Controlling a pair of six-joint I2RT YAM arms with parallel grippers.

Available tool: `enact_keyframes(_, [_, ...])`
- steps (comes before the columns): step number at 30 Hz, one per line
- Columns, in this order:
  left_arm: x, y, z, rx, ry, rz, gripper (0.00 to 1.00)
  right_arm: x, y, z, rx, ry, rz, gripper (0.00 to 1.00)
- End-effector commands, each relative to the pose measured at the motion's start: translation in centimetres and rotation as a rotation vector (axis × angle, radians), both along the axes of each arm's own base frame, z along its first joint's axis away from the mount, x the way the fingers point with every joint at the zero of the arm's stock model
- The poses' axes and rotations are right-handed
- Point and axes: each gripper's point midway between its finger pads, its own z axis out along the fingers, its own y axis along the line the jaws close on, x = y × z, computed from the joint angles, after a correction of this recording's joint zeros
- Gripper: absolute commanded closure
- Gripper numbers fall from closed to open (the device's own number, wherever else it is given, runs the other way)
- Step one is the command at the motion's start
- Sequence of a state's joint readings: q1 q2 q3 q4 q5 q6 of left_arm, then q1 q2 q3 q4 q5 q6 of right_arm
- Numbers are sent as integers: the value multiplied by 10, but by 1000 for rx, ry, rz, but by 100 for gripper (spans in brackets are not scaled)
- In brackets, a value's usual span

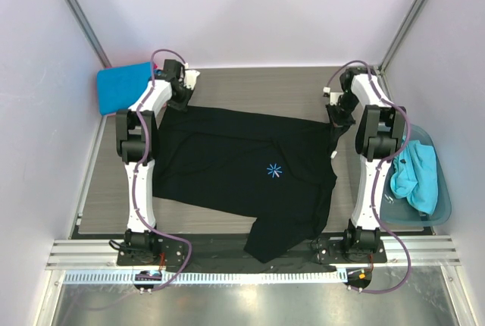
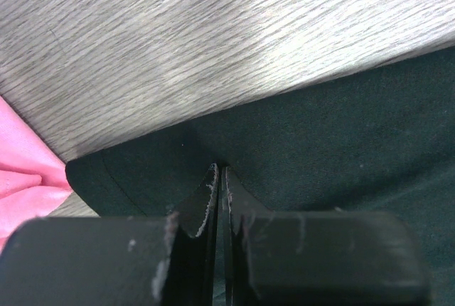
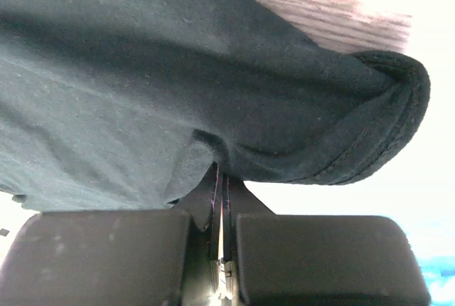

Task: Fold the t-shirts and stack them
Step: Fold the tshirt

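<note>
black t-shirt (image 1: pixel 227 155), blue starburst mark (image 1: pixel 273 170); left hand (image 2: pixel 219 175), right hand (image 3: pixel 220 176) clamped on it.

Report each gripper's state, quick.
Left gripper: closed on the black t-shirt.
Right gripper: closed on the black t-shirt.

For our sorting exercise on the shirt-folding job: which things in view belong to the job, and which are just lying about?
Job:
black t-shirt, pinched by left gripper and right gripper
blue t-shirt
turquoise t-shirt
pink cloth

Lying about:
teal tub, holding the turquoise t-shirt
</note>
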State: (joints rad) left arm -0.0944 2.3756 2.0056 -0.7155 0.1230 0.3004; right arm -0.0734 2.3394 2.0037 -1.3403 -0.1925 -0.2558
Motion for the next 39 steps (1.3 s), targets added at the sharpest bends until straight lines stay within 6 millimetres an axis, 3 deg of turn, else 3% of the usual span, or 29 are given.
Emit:
enact_keyframes(1, [-25, 10, -27, 44, 110, 1, 97, -40, -4, 42, -6, 96, -15, 99])
enact_keyframes(21, [-18, 8, -22, 33, 89, -5, 97, -86, 6, 53, 4, 159, 0, 98])
enact_keyframes(23, [-19, 8, -22, 32, 93, -6, 97, -87, 5, 54, -4, 157, -2, 91])
enact_keyframes(24, [-18, 8, -22, 33, 91, -4, 97, -88, 4, 55, -10, 156, 0, 82])
enact_keyframes(25, [-18, 7, -22, 31, 88, -4, 97, -88, 2, 55, -16, 156, 2, 66])
enact_keyframes(28, [-18, 7, -21, 34, 88, -4, 97, -71, -5, 61, -41, 101, 6, 59])
enact_keyframes(29, [-18, 8, -21, 32, 88, -2, 97, -53, -9, 72, -46, 31, -9, 59])
enact_keyframes(33, [-19, 8, -20, 34, 89, -3, 97, -16, -18, 84, -44, -76, -49, 55])
enact_keyframes(39, [-20, 8, -20, 39, 90, -4, 97, 2, -26, 58, -41, -46, -72, 55])
